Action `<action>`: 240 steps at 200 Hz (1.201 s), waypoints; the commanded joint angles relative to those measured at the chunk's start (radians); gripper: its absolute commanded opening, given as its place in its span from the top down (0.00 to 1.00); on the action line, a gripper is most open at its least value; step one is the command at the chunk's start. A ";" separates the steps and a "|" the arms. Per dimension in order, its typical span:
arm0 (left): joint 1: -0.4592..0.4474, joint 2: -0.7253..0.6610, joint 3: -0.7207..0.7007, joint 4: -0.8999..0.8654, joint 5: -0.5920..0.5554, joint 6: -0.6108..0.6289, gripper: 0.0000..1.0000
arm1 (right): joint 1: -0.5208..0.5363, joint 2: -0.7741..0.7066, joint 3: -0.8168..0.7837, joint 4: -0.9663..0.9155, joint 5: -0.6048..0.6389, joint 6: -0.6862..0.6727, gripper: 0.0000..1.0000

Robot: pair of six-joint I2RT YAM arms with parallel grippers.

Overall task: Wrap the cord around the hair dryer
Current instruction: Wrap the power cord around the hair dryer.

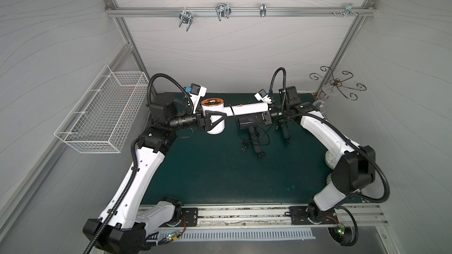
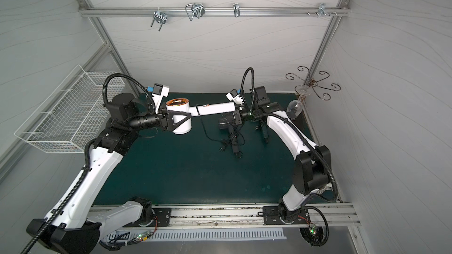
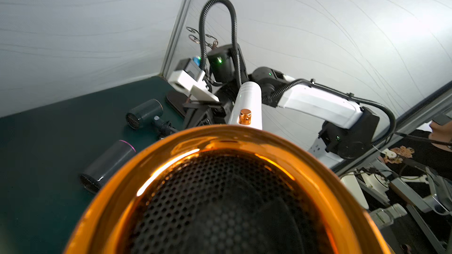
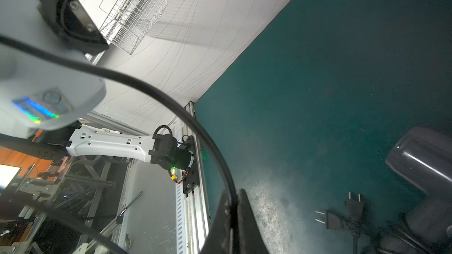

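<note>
The white hair dryer (image 1: 247,108) (image 2: 212,108) is held above the green mat, its orange-rimmed mouth (image 3: 220,138) facing up. My left gripper (image 1: 216,120) (image 2: 182,120) is shut around its barrel; its fingers are hidden in the left wrist view. The handle (image 4: 36,76) points toward my right gripper (image 1: 254,119) (image 2: 226,118). The black cord (image 1: 231,114) (image 2: 203,128) (image 4: 171,103) crosses over the handle once. It runs into my right gripper (image 4: 234,206), whose jaws are shut on it. Its slack hangs down to the mat near two plugs (image 4: 352,204).
A black hair dryer (image 1: 247,124) (image 4: 420,162) with tangled cords lies on the mat below the white handle, and another dark one (image 1: 285,133) lies further right. A wire basket (image 1: 102,113) hangs on the left wall. A glass rack (image 1: 337,84) and wine glass (image 1: 320,105) stand back right.
</note>
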 commanded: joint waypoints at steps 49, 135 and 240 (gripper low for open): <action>0.085 0.025 0.042 0.231 -0.090 -0.067 1.00 | 0.111 -0.129 -0.134 -0.045 0.039 -0.066 1.00; 0.111 0.065 0.051 0.100 -0.380 0.045 1.00 | 0.274 -0.228 -0.136 -0.270 0.163 -0.203 1.00; 0.110 0.088 -0.004 -0.043 -0.577 0.198 1.00 | 0.390 -0.226 0.237 -0.584 0.286 -0.326 1.00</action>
